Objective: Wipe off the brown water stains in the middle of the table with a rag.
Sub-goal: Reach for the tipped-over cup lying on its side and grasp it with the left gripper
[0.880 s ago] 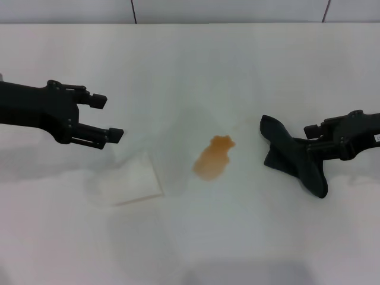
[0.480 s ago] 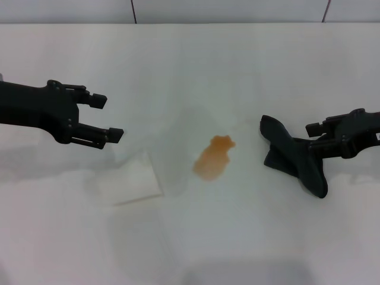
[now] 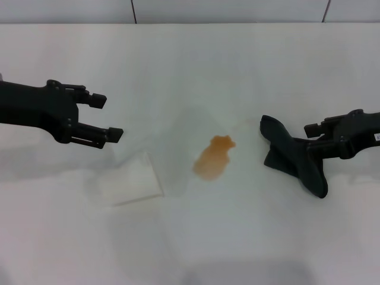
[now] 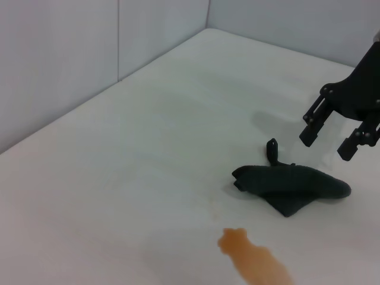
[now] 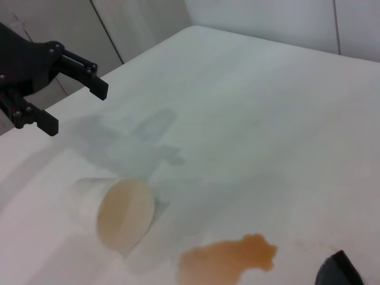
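The brown water stain [image 3: 214, 158] lies in the middle of the white table [image 3: 190, 65]; it also shows in the left wrist view [image 4: 255, 262] and the right wrist view [image 5: 225, 261]. The dark rag [image 3: 294, 157] lies crumpled on the table to the stain's right, also seen in the left wrist view [image 4: 291, 186] and at the edge of the right wrist view [image 5: 338, 270]. My right gripper [image 3: 310, 138] is open and hovers at the rag's right side; the left wrist view shows the right gripper [image 4: 328, 144] just above the rag, apart from it. My left gripper [image 3: 110, 117] is open and empty, left of the stain.
A whitish translucent cup [image 3: 127, 181] lies on its side left of the stain, below my left gripper; its orange-tinted mouth shows in the right wrist view [image 5: 124, 214]. A wall runs along the table's far edge.
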`<state>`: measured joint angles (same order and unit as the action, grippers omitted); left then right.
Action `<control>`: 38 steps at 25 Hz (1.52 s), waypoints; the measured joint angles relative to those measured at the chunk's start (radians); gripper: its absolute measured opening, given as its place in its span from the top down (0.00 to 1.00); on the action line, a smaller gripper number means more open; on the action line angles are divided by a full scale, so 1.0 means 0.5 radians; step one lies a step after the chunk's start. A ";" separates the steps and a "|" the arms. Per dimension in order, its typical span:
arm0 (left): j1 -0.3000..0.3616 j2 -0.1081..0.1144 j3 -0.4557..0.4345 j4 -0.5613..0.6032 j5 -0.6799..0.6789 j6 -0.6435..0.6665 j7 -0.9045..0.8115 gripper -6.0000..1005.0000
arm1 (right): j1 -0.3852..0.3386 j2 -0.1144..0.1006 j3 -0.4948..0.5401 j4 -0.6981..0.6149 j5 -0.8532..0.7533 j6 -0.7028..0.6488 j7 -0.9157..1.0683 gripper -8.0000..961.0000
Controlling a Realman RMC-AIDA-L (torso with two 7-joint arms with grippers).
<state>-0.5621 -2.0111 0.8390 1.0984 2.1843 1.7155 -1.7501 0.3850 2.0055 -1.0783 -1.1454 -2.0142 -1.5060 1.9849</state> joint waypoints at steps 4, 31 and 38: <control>-0.039 0.021 0.001 0.000 0.001 0.039 -0.039 0.12 | 0.000 0.005 -0.001 0.005 0.000 0.000 0.000 0.36; -0.603 0.060 0.260 -0.329 0.881 0.349 -0.267 0.13 | -0.020 0.011 -0.067 0.053 0.041 -0.023 0.009 0.36; -0.614 0.065 0.295 -0.320 0.911 0.307 -0.260 0.13 | -0.038 0.011 -0.100 0.056 0.065 -0.023 0.009 0.36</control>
<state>-0.8689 -1.9784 0.9867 0.9383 2.6398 1.8689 -1.8802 0.3659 2.0111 -1.1283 -1.1174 -1.9815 -1.5173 1.9895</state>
